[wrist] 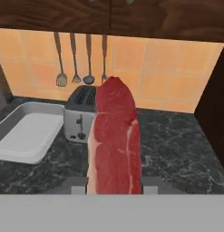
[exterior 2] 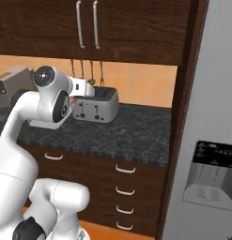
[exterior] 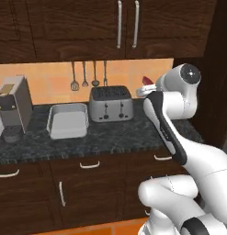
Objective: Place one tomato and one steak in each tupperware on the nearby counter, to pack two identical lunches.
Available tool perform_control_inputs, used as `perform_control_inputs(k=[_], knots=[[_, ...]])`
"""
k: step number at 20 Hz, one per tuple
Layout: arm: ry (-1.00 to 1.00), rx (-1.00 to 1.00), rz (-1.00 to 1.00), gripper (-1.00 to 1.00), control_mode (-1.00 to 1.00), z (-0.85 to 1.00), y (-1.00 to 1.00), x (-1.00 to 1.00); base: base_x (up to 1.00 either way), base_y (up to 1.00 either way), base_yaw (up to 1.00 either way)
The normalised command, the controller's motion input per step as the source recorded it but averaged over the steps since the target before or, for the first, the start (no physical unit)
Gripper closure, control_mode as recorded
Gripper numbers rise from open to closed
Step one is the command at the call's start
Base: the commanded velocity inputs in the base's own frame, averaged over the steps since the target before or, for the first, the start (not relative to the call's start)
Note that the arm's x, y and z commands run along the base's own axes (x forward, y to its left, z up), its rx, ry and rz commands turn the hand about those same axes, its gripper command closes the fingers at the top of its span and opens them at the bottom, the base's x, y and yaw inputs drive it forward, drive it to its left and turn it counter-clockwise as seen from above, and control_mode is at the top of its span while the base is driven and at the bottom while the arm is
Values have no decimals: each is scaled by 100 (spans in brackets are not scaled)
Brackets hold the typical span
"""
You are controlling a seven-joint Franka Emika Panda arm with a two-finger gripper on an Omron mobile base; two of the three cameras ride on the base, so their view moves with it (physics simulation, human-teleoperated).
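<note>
On the counter [exterior: 110, 137], going left to right, a coffee machine [exterior: 13, 108] at nine o'clock, a grey tupperware [exterior: 68, 120], then a toaster [exterior: 110, 103] at twelve, while the gripper [wrist: 114, 188] is clamped narrowly on a raw steak [wrist: 114, 145] above the counter's right part.

Stone, metal, wood and raw meat.
Polished black marbled counter [exterior: 110, 137]; brushed metal toaster [exterior: 110, 103]; smooth matt grey tray [exterior: 68, 121]; dark wooden drawers [exterior: 94, 183]; moist red steak [wrist: 115, 140] with white fat.
</note>
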Motion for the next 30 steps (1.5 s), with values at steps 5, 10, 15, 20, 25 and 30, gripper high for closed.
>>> perform_control_inputs(k=[5,10,15,20,25,30], knots=[[0,0,0,100,100,0,0,0,7,100,0],[0,0,0,100,100,0,0,0,31,100,0],[0,0,0,100,100,0,0,0,36,95,-13],[0,0,0,100,100,0,0,0,46,31,-22],[0,0,0,100,100,0,0,0,53,-7,-8],[0,0,-2,100,-100,-14,-7,0,20,-2,-4]])
